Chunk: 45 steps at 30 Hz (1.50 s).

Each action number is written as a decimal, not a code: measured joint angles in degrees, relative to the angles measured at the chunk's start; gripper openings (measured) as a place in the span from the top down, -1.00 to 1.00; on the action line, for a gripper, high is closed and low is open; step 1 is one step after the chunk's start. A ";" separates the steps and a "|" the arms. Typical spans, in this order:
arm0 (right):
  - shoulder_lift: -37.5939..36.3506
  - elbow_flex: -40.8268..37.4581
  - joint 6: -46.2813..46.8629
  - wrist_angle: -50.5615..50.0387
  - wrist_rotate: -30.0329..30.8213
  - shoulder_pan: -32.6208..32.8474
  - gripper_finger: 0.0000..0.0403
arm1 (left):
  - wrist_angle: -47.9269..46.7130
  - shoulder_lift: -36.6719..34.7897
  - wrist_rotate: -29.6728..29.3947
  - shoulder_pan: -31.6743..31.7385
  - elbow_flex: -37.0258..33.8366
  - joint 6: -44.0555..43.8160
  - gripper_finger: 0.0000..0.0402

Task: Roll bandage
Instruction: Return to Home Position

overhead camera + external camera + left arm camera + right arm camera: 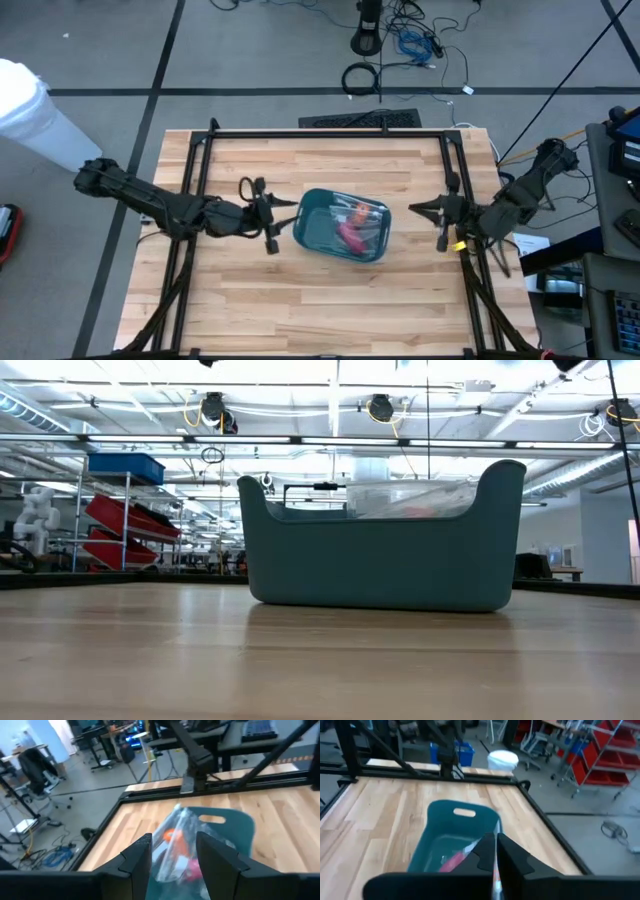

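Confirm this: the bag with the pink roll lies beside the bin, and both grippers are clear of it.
Wrong in one point. The bag with the pink roll lies inside the bin, not beside it, as the high view shows. The left gripper and right gripper are clear of it.

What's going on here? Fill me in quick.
Nothing is being handled right now. The blue bin sits near the middle of the wooden table, with a clear zip-lock bag holding a pink bandage roll inside it. The left gripper hovers open and empty, close beside the bin. The right gripper is shut and empty, a little off the bin's other side.
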 joint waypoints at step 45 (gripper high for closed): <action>-35.04 -32.72 -16.50 23.81 -24.09 -19.95 1.00 | 26.65 -3.11 31.27 24.15 -22.20 -4.12 0.20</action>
